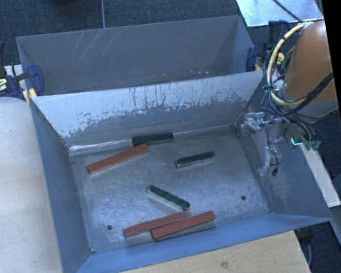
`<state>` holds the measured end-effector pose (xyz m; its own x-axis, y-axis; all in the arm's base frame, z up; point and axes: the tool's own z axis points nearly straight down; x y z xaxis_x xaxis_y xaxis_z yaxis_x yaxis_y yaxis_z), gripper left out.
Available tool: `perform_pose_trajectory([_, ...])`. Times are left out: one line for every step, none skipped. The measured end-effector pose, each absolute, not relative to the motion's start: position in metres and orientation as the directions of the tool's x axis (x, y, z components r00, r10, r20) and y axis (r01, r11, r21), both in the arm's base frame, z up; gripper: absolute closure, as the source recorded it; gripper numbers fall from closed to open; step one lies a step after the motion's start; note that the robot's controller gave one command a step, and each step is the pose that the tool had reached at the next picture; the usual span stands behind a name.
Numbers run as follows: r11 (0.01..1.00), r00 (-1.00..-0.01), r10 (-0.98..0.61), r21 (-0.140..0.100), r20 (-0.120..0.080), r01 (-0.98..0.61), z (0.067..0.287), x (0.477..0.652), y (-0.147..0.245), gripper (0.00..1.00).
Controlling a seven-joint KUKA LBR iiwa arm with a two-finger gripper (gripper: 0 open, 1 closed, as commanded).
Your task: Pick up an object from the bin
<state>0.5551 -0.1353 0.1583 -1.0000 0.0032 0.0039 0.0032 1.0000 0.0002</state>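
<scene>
Gripper [271, 164] here is hanging over the right sloped wall of the grey metal bin [146, 104], off to the right of the short dark bar [194, 159] that lies flat around the middle of the floor. That bar is the closest thing to it, but the two are clearly apart. Honestly can't tell whether the gripper is spread or closed. It's just a thin metal shape against grey metal, with cables [276, 85] tangled above it. The orange cover [309, 57] higher up gets cut off at the side.

Everything else, going from that short dark bar:
- Behind it and a bit left, a dark green bar [153, 139] sits at the foot of the back wall.
- Further left, a long reddish-brown bar [117, 159] lies slightly tilted, its right end near the green one. Touching or not, can't say.
- In front and to the left, a dark green stick [170, 198] lies diagonally with a pale strip along one side. Whether that's a second piece or just its edge is hard to make out.
- Further front, a rear reddish-brown bar [148, 226] and a front reddish-brown bar [183, 226] lie pressed side by side by the front wall.
</scene>
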Motion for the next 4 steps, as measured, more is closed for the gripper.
perform_pose_trajectory([1.000, -1.000, -0.008, 0.003, 0.000, -0.008, 0.075, 0.622, -0.072, 0.00])
perform_pose_trajectory([1.000, -1.000, -0.005, -0.001, -0.004, -0.005, 0.080, 0.623, -0.077, 1.00])
perform_pose_trajectory([1.000, -1.000, -0.005, -0.001, -0.004, -0.005, 0.080, 0.623, -0.077, 0.00])
perform_pose_trajectory([0.990, -0.990, -0.141, -0.001, 0.003, -0.141, 0.070, 0.626, -0.025, 0.00])
